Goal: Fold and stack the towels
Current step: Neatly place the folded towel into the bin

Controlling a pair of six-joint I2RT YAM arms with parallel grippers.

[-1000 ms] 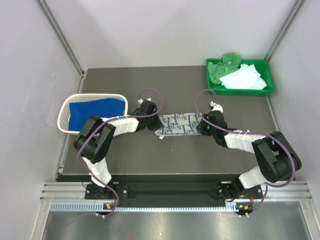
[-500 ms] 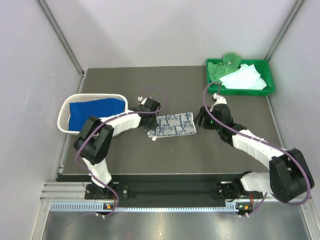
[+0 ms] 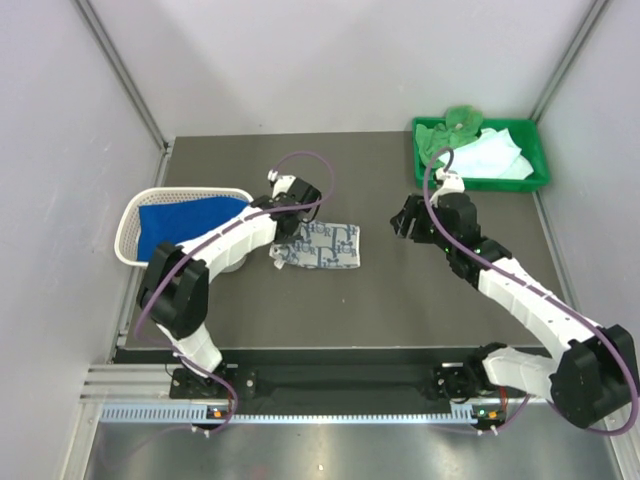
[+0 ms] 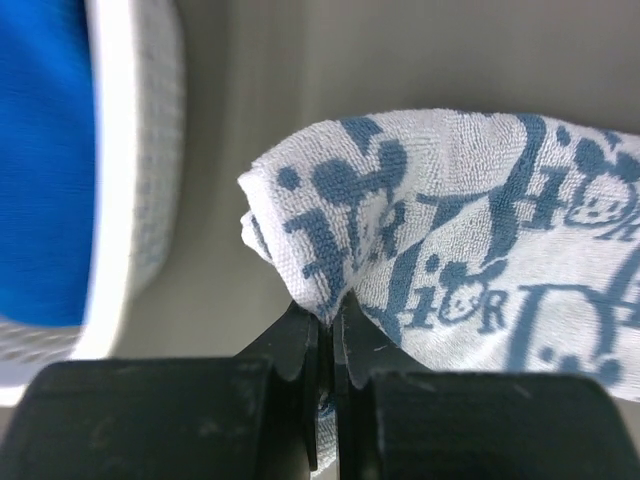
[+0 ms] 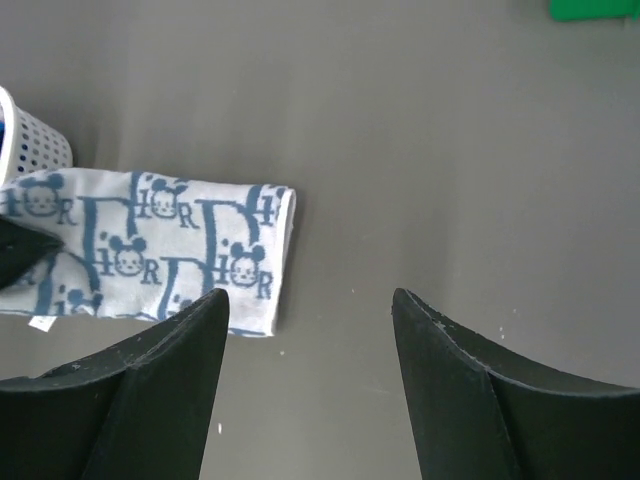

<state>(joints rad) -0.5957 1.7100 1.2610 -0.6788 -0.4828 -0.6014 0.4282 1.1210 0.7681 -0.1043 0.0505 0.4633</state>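
Observation:
The folded blue-grey patterned white towel (image 3: 320, 247) (image 5: 160, 250) lies on the dark table, right of the basket. My left gripper (image 3: 283, 238) (image 4: 327, 310) is shut on that towel's (image 4: 480, 240) bunched left edge. My right gripper (image 3: 405, 222) (image 5: 310, 300) hangs open over bare table to the right of this towel, touching nothing. A royal blue towel (image 3: 190, 222) (image 4: 40, 150) lies in the white basket (image 3: 133, 212). A bright green towel (image 3: 445, 135) and a pale mint-white one (image 3: 490, 158) lie in the green tray (image 3: 540, 172).
The white lattice basket (image 4: 140, 170) (image 5: 35, 145) stands at the table's left edge, close to my left gripper. The green tray sits in the far right corner. Grey walls enclose the table on three sides.
My left gripper has pulled the patterned towel leftward toward the basket. My right gripper has let go of it, opened wide and risen off the table.

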